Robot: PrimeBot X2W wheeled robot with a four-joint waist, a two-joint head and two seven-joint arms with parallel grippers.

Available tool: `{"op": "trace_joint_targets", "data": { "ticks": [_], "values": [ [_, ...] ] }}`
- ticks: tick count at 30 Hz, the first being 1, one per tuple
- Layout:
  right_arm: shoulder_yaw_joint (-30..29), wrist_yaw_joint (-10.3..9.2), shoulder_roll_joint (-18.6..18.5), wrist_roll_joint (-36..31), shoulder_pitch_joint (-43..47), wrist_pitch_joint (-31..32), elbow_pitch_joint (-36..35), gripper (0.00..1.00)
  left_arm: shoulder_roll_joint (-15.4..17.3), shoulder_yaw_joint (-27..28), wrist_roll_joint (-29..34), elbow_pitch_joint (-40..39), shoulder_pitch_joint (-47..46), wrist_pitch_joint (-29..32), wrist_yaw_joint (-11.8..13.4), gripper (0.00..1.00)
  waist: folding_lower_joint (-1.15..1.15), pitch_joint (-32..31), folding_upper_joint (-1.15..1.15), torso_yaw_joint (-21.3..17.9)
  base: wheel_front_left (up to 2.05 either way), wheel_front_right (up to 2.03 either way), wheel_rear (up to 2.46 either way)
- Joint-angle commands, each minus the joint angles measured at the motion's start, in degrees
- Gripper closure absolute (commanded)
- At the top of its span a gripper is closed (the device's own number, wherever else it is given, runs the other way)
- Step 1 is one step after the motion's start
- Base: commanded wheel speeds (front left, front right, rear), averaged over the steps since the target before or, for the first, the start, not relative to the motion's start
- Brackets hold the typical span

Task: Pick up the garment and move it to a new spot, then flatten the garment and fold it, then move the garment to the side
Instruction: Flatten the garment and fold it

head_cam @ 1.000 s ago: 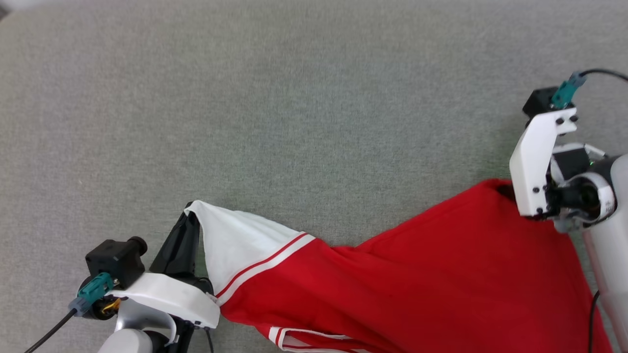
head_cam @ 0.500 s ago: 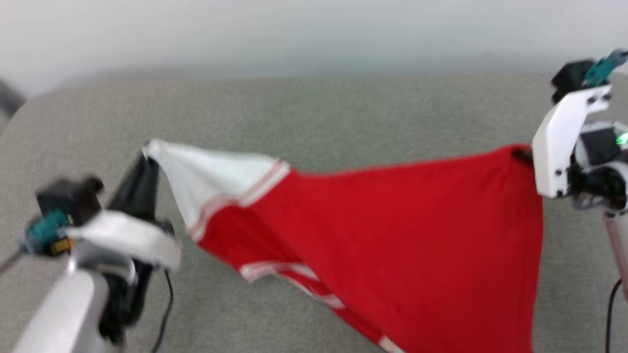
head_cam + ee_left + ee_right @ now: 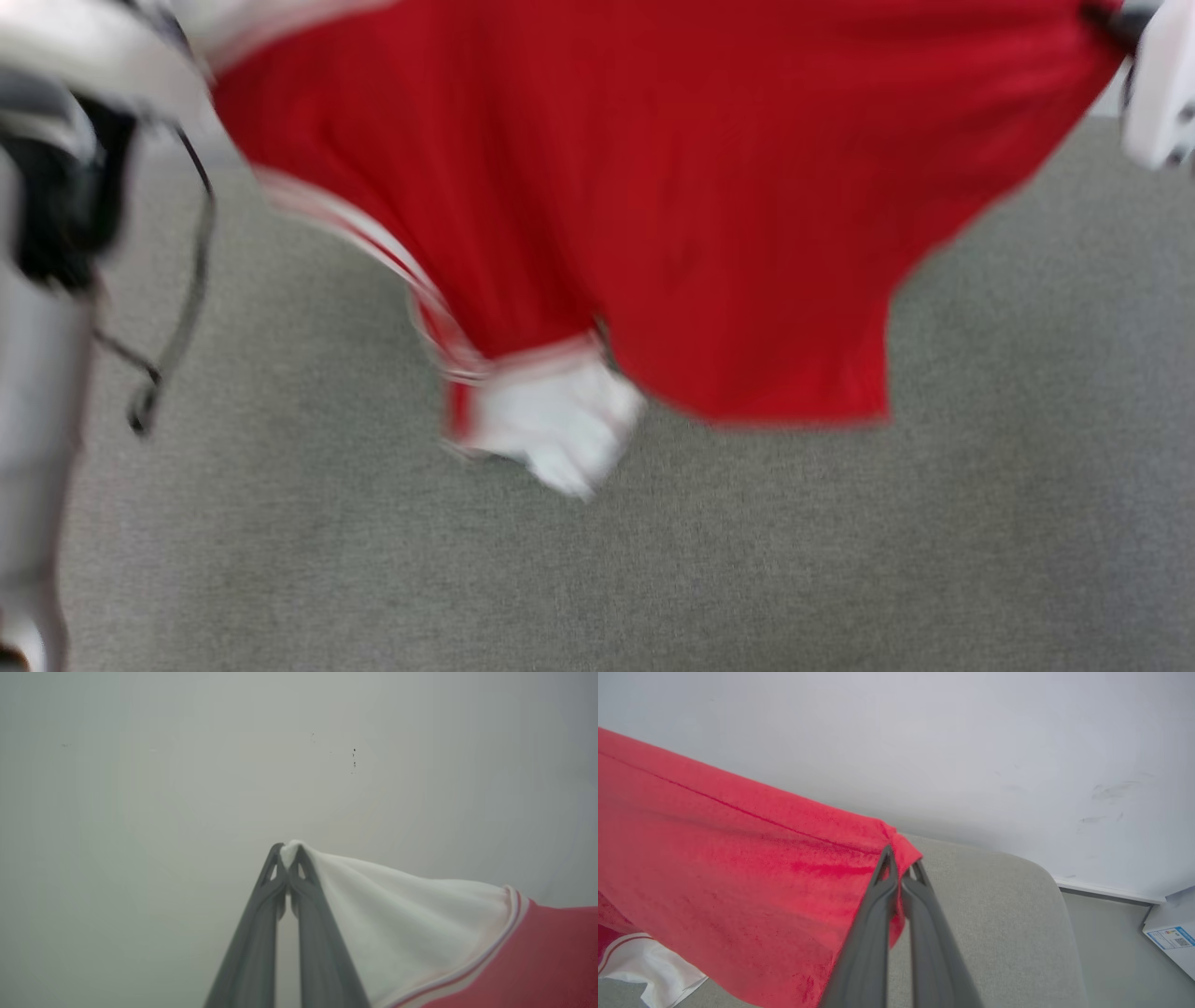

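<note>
The garment [image 3: 700,233] is a red shirt with white sleeves edged in red-and-white striped trim, and it hangs spread out in the air above the gray bench [image 3: 840,560]. The side facing the head camera is plain red. One white sleeve [image 3: 555,434] dangles from its lower edge toward 6 o'clock. The head view is smeared by motion blur, so the weave and trim lines are soft. The shirt's upper edge is cut off by the top of that view, as are both sets of fingers. Whether the dangling sleeve touches the bench cannot be told. In the left wrist view, the left claw [image 3: 288,851] is closed tight on the tip of the other white sleeve. A tuft of cloth pokes out between its fingertips, and the shirt falls away from there toward 4 o'clock, against a pale wall [image 3: 187,765]. In the right wrist view, the right claw [image 3: 901,865] is pinched shut on a red corner of the shirt. The cloth stretches from the fingertips toward 9 o'clock and sags toward 7 o'clock, over the bench.
</note>
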Motion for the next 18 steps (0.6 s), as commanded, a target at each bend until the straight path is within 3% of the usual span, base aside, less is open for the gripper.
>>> {"op": "trace_joint_targets", "data": {
  "ticks": [1,9,18],
  "values": [
    [-0.63,-0.04,-0.55,-0.63,-2.90,-1.13,-0.17,1.00,0.41,0.55,0.37,1.55,-4.38,0.27,-0.26,1.00,0.00,3.04,0.00,-0.47,0.00,0.00,0.00],
    [-3.03,-0.05,0.25,-3.30,-15.93,-9.17,-0.87,1.00,2.00,0.95,2.88,8.25,-25.55,1.42,-1.26,1.00,0.00,13.92,0.00,-1.81,0.00,0.00,0.00],
    [-4.51,-0.07,2.42,-7.58,-31.22,-19.57,2.99,1.00,4.51,1.46,5.36,11.12,-42.58,2.61,-1.14,1.00,0.00,26.50,0.00,-4.57,0.00,0.00,0.00]
  ]
}}
